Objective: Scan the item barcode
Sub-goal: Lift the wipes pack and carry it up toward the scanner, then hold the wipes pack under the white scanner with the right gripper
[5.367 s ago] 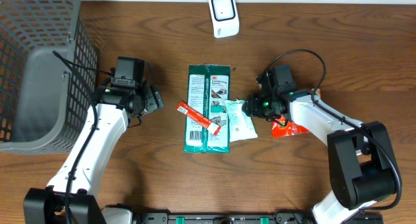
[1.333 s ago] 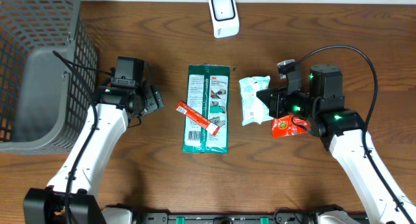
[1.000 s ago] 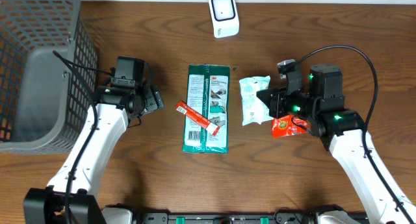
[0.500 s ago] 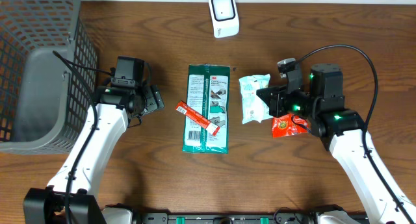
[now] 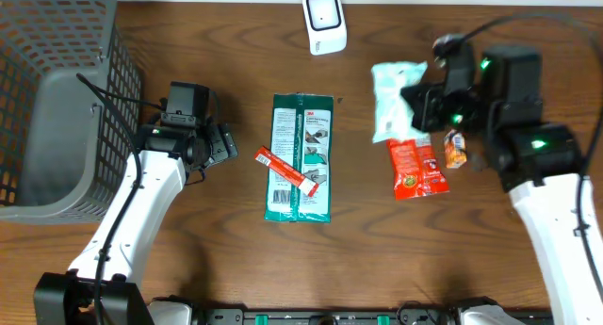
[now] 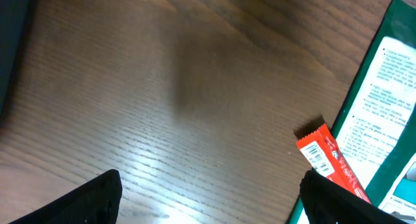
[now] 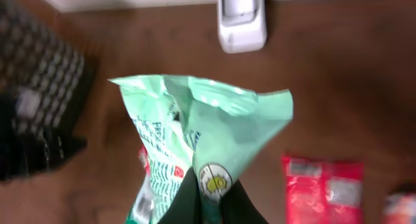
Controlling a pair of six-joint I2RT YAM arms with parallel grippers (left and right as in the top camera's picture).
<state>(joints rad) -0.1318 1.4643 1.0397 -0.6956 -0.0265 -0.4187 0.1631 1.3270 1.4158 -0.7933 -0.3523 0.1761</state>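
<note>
I am holding a mint-green crinkled plastic pouch [image 5: 394, 97] in my right end effector [image 5: 421, 103], which is pinched tight on the pouch's lower edge, so the pouch is fanning out in front of the wrist camera. It is hanging above the desk [image 5: 490, 42], to the right of the white boxy barcode scanner [image 5: 323, 22] and clear of it.

As I judge it, I am presenting the pouch to the scanner. To do that well, I am aiming to bring the printed face square to the scanner's window rather than edge-on. I cannot tell from here which face carries the barcode; the wrist view shows print on both folds, so a slow roll of the wrist in front of the window looks wise. The film is creased, so I am wanting the coded patch flat and steady, not swinging.

I am minding the red snack packet [image 5: 415, 167] and the small orange packet [image 5: 456, 148] lying below my arm. My left end effector [image 5: 221, 141] is gaping wide and empty, near the slim red stick packet [image 5: 287, 168].
</note>
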